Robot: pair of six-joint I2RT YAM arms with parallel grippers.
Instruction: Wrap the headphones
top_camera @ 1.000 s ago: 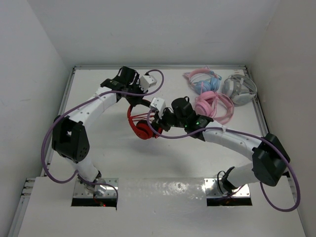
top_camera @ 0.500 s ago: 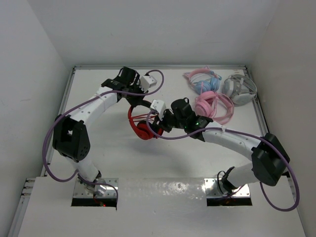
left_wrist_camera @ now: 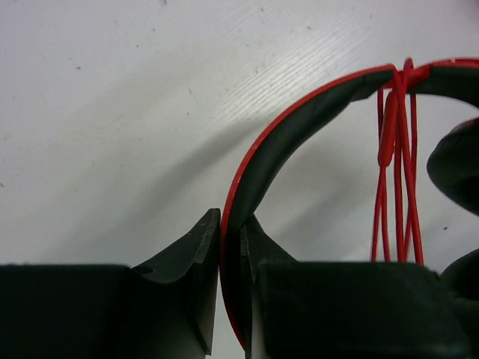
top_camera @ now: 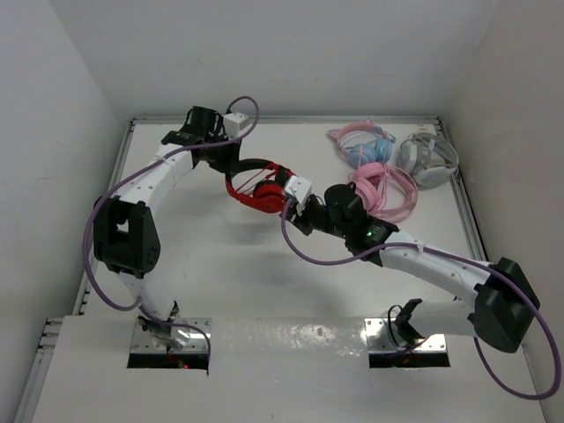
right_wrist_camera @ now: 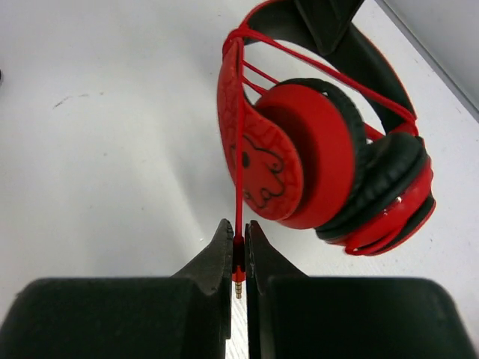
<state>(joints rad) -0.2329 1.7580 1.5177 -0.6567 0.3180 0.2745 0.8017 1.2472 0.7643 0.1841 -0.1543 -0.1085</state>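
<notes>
Clamping the black-and-red headband (left_wrist_camera: 299,123) between closed jaws, the left gripper (left_wrist_camera: 232,224) is holding the red headphones (top_camera: 258,189) over the far middle of the table (top_camera: 220,264). Their shadow is falling apart from them on the white surface. The right gripper (right_wrist_camera: 238,232) is pinching the thin red cable (right_wrist_camera: 239,149) just above its plug (right_wrist_camera: 238,286), which is poking out below the closed jaws. Several strands are already crossing the headband. From above, both sets of fingertips are hiding under the wrists, and the cable is too fine to trace. The left wrist view is cutting off the ear cups. Open table is lying toward the near edge and to the left. The pink headphones (top_camera: 381,187) and grey-white headphones (top_camera: 429,159) are crowding the far right corner, close beside the right arm.
</notes>
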